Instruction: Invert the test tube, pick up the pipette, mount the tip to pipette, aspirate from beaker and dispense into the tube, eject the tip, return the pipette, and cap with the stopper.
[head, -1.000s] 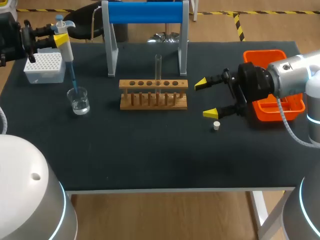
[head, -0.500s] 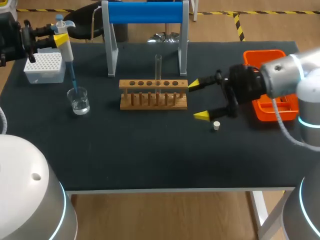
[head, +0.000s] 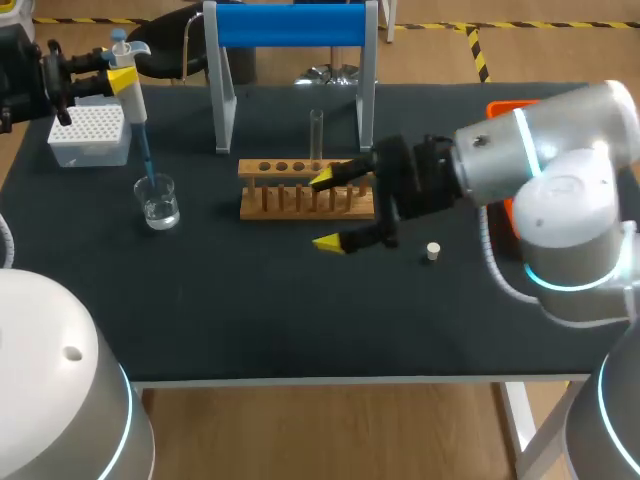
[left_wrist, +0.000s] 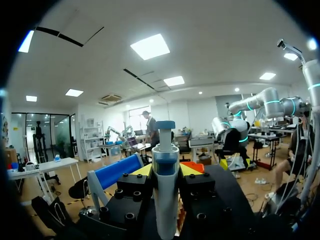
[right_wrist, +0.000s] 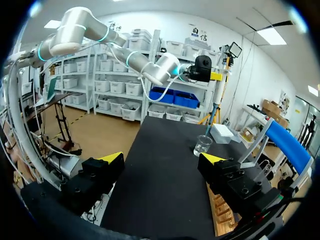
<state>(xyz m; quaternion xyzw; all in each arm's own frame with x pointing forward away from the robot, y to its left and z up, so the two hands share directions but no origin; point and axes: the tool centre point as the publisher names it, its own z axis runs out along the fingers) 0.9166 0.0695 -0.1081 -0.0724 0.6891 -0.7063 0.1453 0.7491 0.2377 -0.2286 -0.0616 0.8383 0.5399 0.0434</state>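
My left gripper (head: 105, 75) at the table's far left is shut on the pipette (head: 128, 95), held upright with its blue tip down in the glass beaker (head: 158, 201). In the left wrist view the pipette (left_wrist: 165, 185) stands between the fingers. A clear test tube (head: 316, 133) stands upright in the wooden rack (head: 305, 190). My right gripper (head: 326, 211) is open in front of the rack's right half, with nothing between its fingers. The white stopper (head: 432, 251) lies on the mat to its right. From the right wrist, the open gripper (right_wrist: 162, 158) faces the beaker (right_wrist: 202, 145) and the pipette (right_wrist: 214, 112).
A white tip box (head: 90, 135) sits behind the beaker. A blue-topped stand (head: 290, 25) rises behind the rack. The orange tray (head: 498, 107) at the right is mostly hidden by my right arm. Bare dark mat runs along the front edge.
My right arm has swung left from beside the orange tray, past the stopper, to the front of the rack, its gripper still open. The left arm and pipette have not moved.
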